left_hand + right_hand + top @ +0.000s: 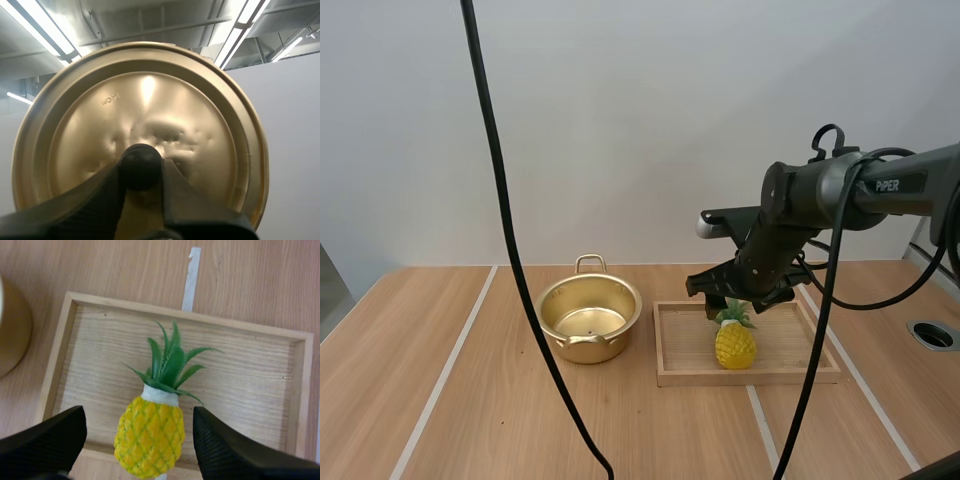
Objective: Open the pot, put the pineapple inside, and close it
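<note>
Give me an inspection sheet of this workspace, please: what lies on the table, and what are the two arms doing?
Surface: wooden table with pale strips.
Job's things: golden pot standing open; its lid off the pot, held by the black knob; pineapple lying on its side in the wooden tray, right of the pot.
Clutter: nothing seen.
Tools: left tool shut on the lid's knob; right tool open over the pineapple, one finger on each side, not touching it.
Cables: nothing seen on the tabletop.
Surroundings: pale wall behind the table; round hole in the table near its right edge.
</note>
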### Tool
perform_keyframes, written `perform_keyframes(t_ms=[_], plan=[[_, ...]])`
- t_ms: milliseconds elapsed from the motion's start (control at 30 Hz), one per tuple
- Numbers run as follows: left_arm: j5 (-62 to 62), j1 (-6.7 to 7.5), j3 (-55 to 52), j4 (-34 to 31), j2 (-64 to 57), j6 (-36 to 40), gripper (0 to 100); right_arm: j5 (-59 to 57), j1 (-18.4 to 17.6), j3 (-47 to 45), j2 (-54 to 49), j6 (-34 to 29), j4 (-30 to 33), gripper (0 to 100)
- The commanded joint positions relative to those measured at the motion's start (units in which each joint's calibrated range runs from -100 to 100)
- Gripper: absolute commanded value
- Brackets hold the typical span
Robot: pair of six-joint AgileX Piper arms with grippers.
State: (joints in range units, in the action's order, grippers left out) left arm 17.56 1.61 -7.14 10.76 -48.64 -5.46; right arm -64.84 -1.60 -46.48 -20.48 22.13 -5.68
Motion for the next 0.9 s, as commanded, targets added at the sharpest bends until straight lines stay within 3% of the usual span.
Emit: perform_keyframes(t_ms=[0,500,867], plan=[[-0.78,0.19,0.43,0.54,-0.23,0.09,0,2.43,0.22,-3.07,-0.30,0.40,-0.04,100],[-0.78,0.19,0.43,0.54,-0.23,0.09,0,9.18,0.22,-7.38,-0.18,0.52,0.44,100],[-0.78,0.19,0.43,0.54,-0.23,0.09,0,11.25,0.22,-7.38,7.77,0.64,1.82,100]])
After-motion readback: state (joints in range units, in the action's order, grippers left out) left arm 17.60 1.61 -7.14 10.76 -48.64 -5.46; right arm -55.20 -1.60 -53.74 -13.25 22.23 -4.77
